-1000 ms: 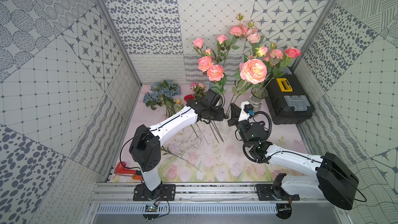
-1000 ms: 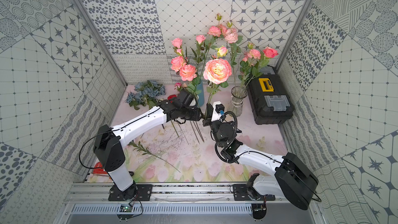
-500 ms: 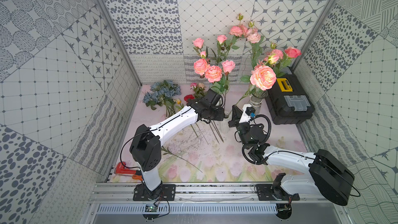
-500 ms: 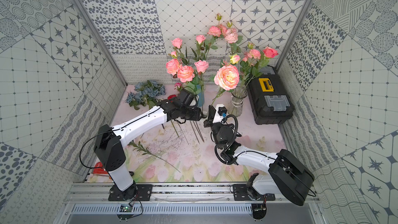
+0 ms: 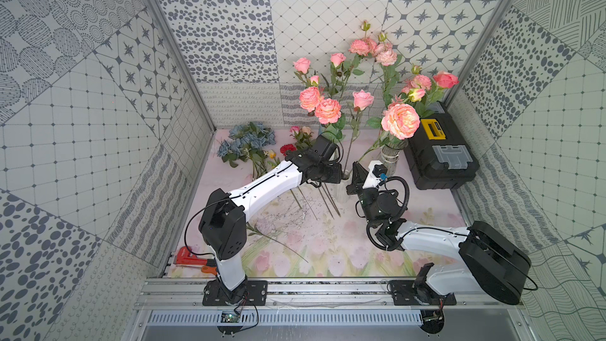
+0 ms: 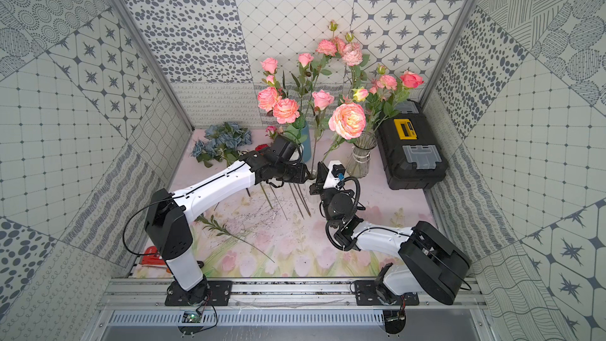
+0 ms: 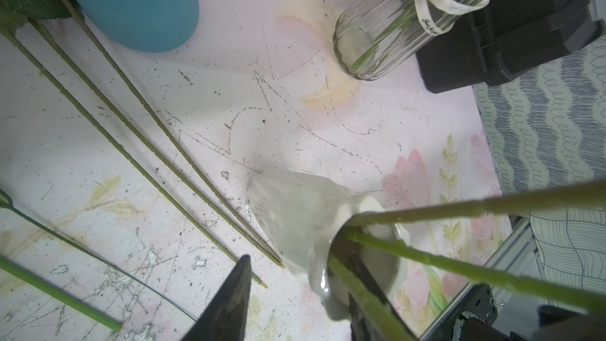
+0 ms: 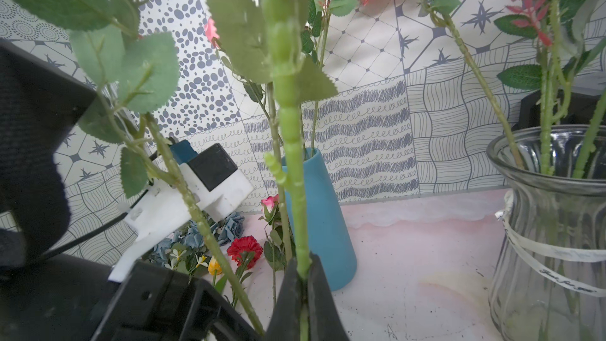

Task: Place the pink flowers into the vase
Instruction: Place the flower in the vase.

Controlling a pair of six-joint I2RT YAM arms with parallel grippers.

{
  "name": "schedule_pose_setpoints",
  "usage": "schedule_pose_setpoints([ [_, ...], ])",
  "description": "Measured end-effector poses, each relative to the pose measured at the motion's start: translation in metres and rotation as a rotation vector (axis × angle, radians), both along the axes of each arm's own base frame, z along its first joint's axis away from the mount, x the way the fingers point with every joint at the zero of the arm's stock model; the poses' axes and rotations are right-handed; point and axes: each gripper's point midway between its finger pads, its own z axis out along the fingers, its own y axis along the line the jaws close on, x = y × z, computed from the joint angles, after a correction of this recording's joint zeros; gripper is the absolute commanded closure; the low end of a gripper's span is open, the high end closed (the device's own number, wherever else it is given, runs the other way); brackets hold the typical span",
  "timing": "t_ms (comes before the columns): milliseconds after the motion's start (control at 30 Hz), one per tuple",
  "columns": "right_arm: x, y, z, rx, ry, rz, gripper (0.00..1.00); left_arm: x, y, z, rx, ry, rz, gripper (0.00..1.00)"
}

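Insertion looks to be in hand. The left claw (image 5: 337, 175) stands part-way apart astride the rim of the white vase (image 7: 295, 218), one finger clear of its wall, seemingly steadying it. The right claw (image 8: 303, 285) is clamped on the stem of a pink flower (image 5: 400, 121), just beside that vase. The next move calls for letting go of the stem. More pink blooms stand in the blue vase (image 8: 323, 224) and the glass vase (image 8: 554, 224).

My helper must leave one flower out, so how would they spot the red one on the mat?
Find the black toolbox in the mat's far corner, then look across to the dusty-blue bunch lying at the opposite far corner. The red carnation lies between that bunch and the blue vase, the only deep red, ruffled head there.
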Motion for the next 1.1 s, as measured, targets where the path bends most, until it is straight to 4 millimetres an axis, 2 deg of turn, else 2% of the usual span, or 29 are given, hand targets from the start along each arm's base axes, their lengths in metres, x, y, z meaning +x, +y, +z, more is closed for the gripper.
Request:
schedule_pose_setpoints([
  [167,0.001,0.000,-0.001,0.018,0.001,-0.003,1.00,0.000,0.000,0.000,0.000,0.000,0.000,0.53],
  [567,0.003,-0.001,-0.008,0.038,0.026,-0.013,0.76,-0.001,-0.001,0.000,-0.001,0.000,-0.003,0.53],
  [700,0.004,-0.003,-0.011,0.034,0.036,-0.023,0.72,-0.001,-0.001,0.000,-0.001,0.001,-0.004,0.54],
  [800,0.003,-0.005,-0.013,0.029,0.043,-0.032,0.64,-0.001,-0.002,0.000,-0.001,0.000,-0.004,0.53],
  [1100,-0.006,-0.016,0.000,0.036,0.030,-0.038,0.59,-0.001,-0.002,0.000,-0.002,0.001,-0.002,0.53],
])
